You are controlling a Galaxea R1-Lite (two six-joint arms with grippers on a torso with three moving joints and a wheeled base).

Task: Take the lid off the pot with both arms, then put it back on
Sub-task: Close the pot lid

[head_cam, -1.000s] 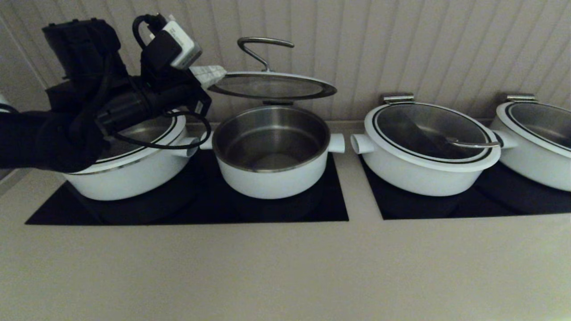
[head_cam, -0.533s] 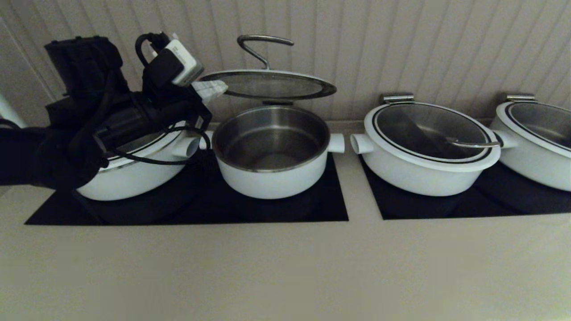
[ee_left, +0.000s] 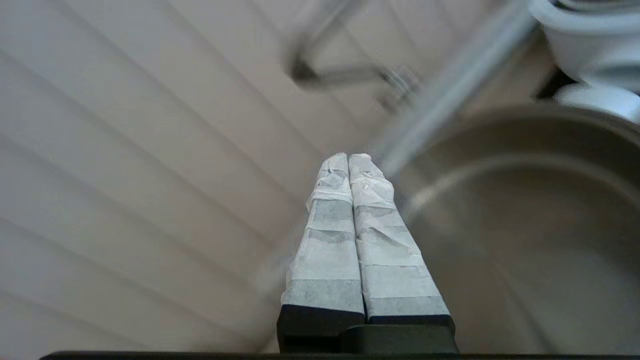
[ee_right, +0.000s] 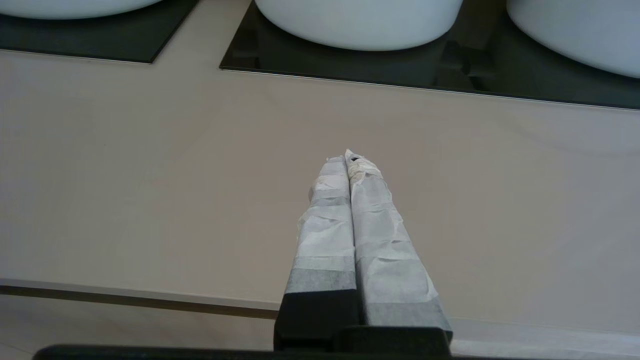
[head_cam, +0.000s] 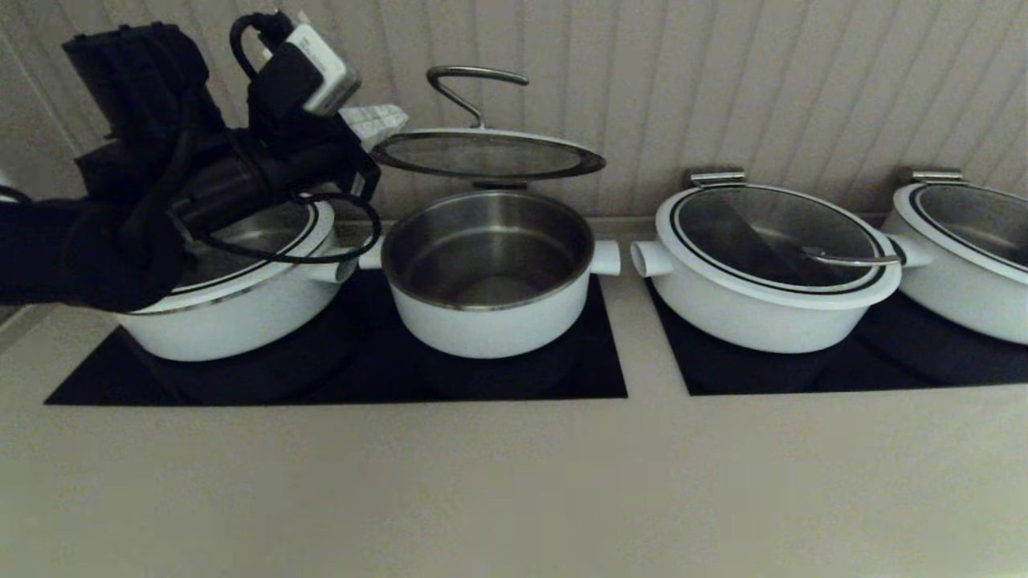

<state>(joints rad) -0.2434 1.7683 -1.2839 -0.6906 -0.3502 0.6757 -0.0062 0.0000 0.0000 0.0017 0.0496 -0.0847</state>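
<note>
The lid (head_cam: 490, 154), glass with a curved steel handle (head_cam: 474, 80), stands raised and nearly level above the open pot (head_cam: 490, 321). A small support shows under its back edge. My left gripper (head_cam: 376, 120) is shut and empty, its tips just above and beside the lid's left rim. In the left wrist view the shut gripper (ee_left: 348, 157) points past the blurred lid rim (ee_left: 450, 95), with the pot's steel inside (ee_left: 525, 225) beside it. My right gripper (ee_right: 348, 156) is shut and empty, low over the counter in front of the hobs; it is out of the head view.
A wider white pot (head_cam: 233, 321) sits under my left arm. Two wider lidded pots (head_cam: 763, 321) (head_cam: 964, 297) stand to the right. All rest on black hob plates (head_cam: 337, 377) on a beige counter (head_cam: 514, 482), with a ribbed wall behind.
My left gripper dipped to the lid's left rim half a second ago and has since risen above it. The lid stays raised in about the same place.
</note>
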